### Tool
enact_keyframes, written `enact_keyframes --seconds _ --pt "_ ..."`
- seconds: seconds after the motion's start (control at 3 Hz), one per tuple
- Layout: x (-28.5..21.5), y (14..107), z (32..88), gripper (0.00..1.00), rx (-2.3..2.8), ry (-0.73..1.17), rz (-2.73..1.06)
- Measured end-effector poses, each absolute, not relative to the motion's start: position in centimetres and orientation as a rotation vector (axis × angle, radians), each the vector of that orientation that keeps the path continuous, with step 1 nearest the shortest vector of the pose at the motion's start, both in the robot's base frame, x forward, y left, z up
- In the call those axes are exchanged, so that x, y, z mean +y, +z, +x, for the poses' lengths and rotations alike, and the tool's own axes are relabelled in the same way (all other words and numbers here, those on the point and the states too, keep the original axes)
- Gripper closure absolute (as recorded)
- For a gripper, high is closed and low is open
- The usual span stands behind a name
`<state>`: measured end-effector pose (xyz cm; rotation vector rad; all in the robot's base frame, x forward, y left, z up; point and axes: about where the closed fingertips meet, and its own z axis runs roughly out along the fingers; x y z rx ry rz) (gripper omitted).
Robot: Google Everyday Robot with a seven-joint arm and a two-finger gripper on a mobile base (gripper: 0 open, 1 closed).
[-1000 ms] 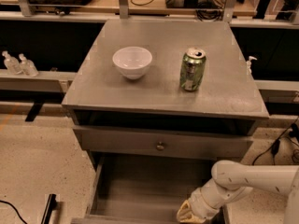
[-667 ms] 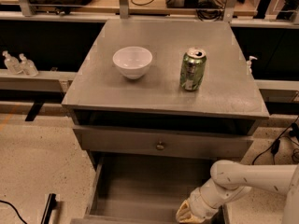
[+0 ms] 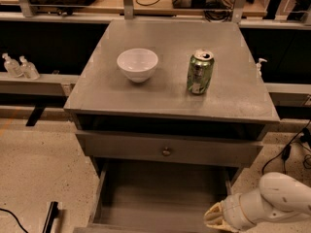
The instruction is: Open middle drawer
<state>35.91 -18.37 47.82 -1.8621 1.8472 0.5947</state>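
Observation:
The middle drawer stands pulled out toward me below the uppermost drawer front. I look down into its grey, empty inside. Its own front and knob are cut off by the bottom edge of the view. The uppermost front is closed and shows a small round knob. My gripper is at the lower right, at the open drawer's right side wall near its front corner. The white arm reaches in from the right edge. The lowest drawer is hidden.
On the grey cabinet top stand a white bowl and a green soda can. Small bottles sit on a ledge at the left. Cables hang at the right. Speckled floor lies at the left.

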Motion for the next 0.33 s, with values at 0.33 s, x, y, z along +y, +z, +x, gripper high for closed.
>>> enact_keyframes --seconds 0.33 --pt "-19.53 47.93 35.22 0.82 1.868 0.580 -1.832"
